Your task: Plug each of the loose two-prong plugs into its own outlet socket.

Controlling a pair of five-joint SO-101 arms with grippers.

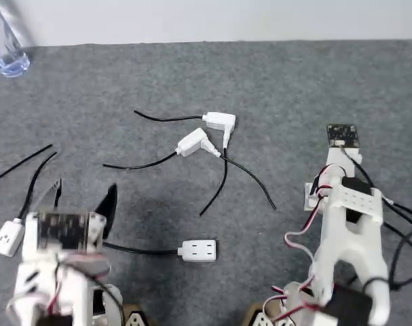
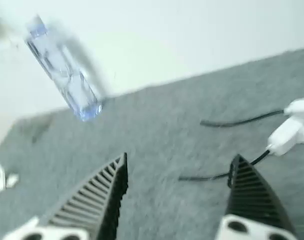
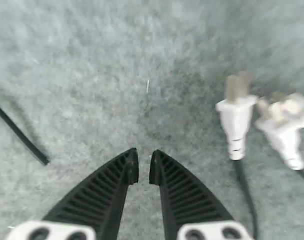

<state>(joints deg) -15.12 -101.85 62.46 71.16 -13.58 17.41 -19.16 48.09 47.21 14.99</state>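
plugs: both loose ones are lying by the right arm. The slanted plug (image 1: 192,142) and the angled plug (image 1: 220,122) mid-table are sitting just beside each other, and each is seated in a socket.
sockets: one outlet socket (image 1: 197,250) is resting face-up nearer the arms, well apart from the plugs. A second socket (image 1: 7,236) is sitting out by the left arm.
left gripper (image 1: 83,195): hanging wide open and carrying nothing. It's looking out over the grey table (image 1: 294,81), with the bottle (image 2: 66,75) off to one side.
right gripper (image 3: 143,167): the fingers are nearly touching with just a sliver between them, and they're gripping nothing. It's pointing down at bare mat.
the bit that matters: the slanted plug is lying ahead of the left gripper and over toward the right arm's side, well apart. Its long axis is running diagonally, with one cord trailing toward the left arm and another toward the right arm.
who's nearer: honestly looking like the right arm. The right wrist view is showing both loose plugs with their prongs, so I'm leaning right.
arm pose: the right arm is stretching out over the table with its wrist tipped down. The left arm is sitting raised and tucked back by its base.
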